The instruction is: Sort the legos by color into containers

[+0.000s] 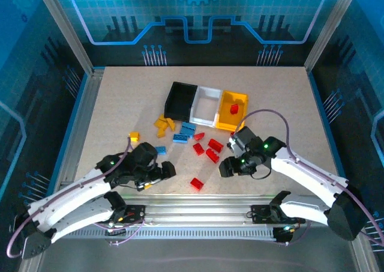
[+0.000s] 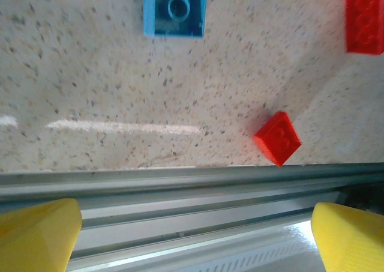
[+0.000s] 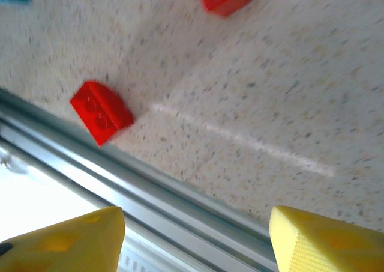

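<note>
both arms stretch forward and low, the left hand [image 1: 161, 172] and right hand [image 1: 226, 166] facing inward, fingers spread apart.

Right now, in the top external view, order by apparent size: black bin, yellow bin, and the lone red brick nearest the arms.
Largest: black bin and yellow bin, too alike to rank.
Smallest: lone red brick, far smaller.
</note>
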Controlling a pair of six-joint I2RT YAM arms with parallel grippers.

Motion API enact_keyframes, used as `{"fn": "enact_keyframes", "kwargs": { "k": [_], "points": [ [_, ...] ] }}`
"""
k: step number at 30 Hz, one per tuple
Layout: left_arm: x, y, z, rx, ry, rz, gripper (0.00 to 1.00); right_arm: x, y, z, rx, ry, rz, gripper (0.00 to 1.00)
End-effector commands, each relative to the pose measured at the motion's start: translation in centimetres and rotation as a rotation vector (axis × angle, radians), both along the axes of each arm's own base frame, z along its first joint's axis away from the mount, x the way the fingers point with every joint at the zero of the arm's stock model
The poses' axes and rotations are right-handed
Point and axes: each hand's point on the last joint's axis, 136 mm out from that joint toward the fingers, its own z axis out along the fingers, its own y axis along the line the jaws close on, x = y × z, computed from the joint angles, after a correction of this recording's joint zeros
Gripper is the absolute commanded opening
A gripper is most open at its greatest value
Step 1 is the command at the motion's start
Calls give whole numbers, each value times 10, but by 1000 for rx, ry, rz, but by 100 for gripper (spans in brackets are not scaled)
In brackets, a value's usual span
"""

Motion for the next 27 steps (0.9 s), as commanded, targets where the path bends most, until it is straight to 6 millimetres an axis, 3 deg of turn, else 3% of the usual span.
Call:
{"fn": "enact_keyframes", "kwargs": {
  "k": [1,7,14,20,27],
  "points": [
    [-2,-6,-14,49,36,86,99,-11,15,-4,31,-18,103,66],
    [-11,-11,-19,107,46,77,99,-20,34,-19,-66,-51,264,67],
    [-18,31,-19,206,78,162,99,-23,76,-28,-173,-86,388,69],
    [-28,55,-17,140,68,237,99,-27,118,-39,-231,-88,471,69],
    [-36,62,-17,102,57,230,99,-19,130,-53,-336,-89,489,70]
  ]
}}
